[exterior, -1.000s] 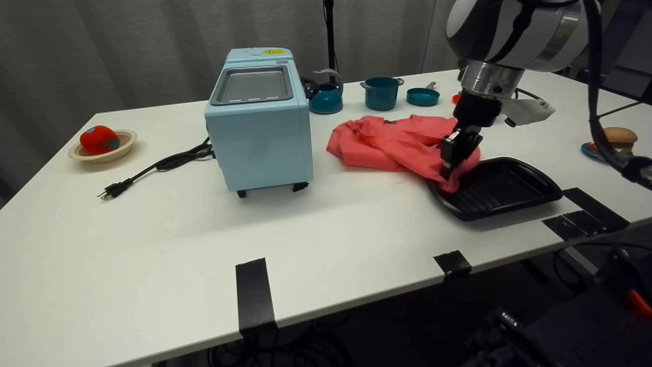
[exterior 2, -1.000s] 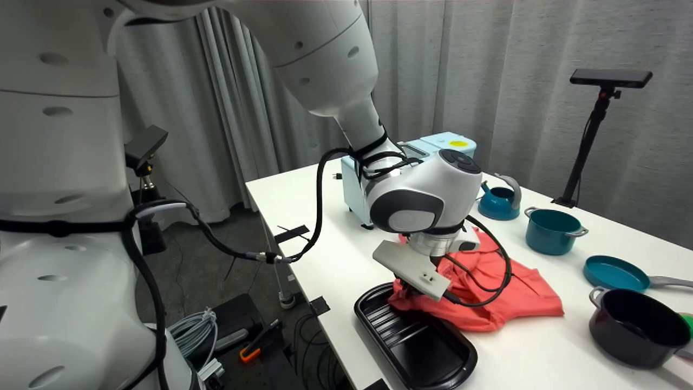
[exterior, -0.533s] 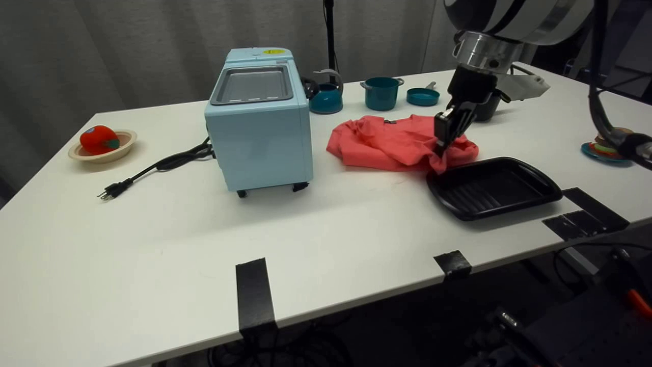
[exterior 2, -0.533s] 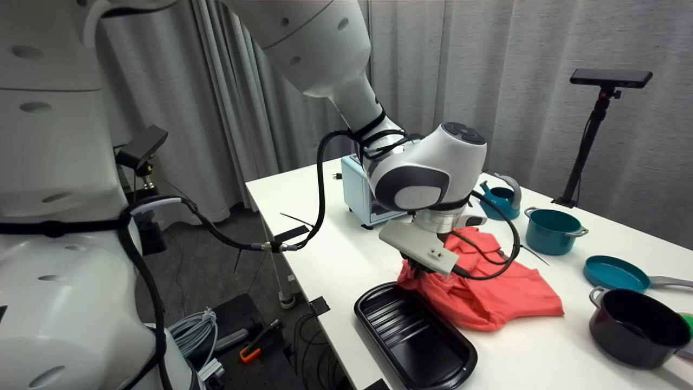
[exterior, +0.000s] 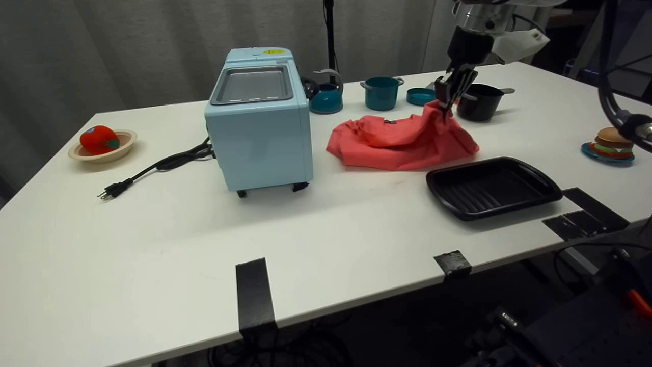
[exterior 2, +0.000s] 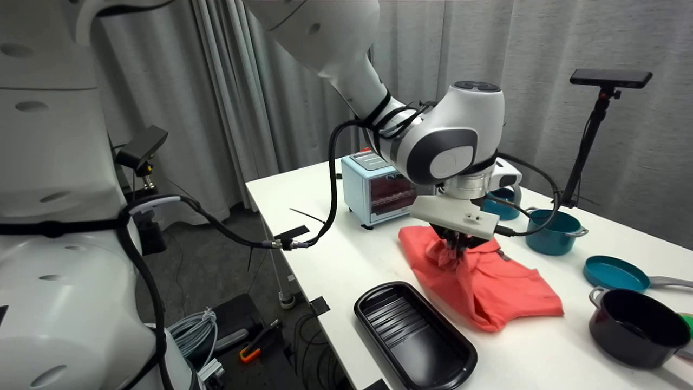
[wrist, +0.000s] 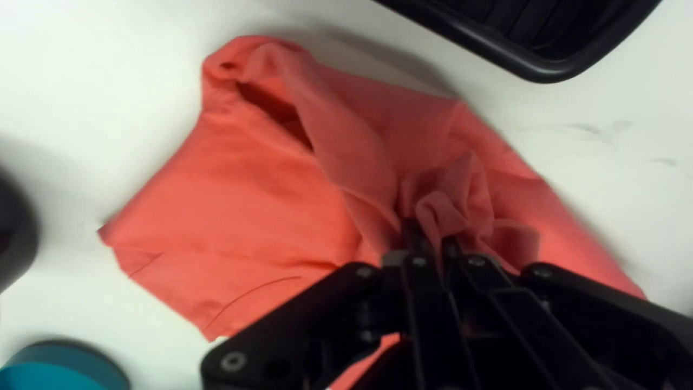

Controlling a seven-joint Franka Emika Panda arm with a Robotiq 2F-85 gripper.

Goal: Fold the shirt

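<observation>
The gripper [wrist: 431, 237] is closed on a bunched fold of the shirt [exterior 2: 503, 290], its jaws nearly together with cloth pinched at the tips. Compared with a second ago, it is higher and well back from the black tray [exterior 2: 427, 346], bringing the held edge with it; the cloth no longer overlaps the tray's rim, and the two lie apart. For the task this looks like a fold being made: the lifted edge likely has to go further over the body and be laid flat before release. The shirt rests on the white table [exterior: 356, 219] just beside the tray, coral-red, soft and rumpled, drawn up to a peak under the gripper, with a loose roll running off the pinch and a flatter panel spreading toward the dark pot [exterior 2: 636, 330]. Farther off stand the teal pot [exterior: 382, 94] and the light-blue appliance [exterior: 260, 137], both apart from the cloth.
</observation>
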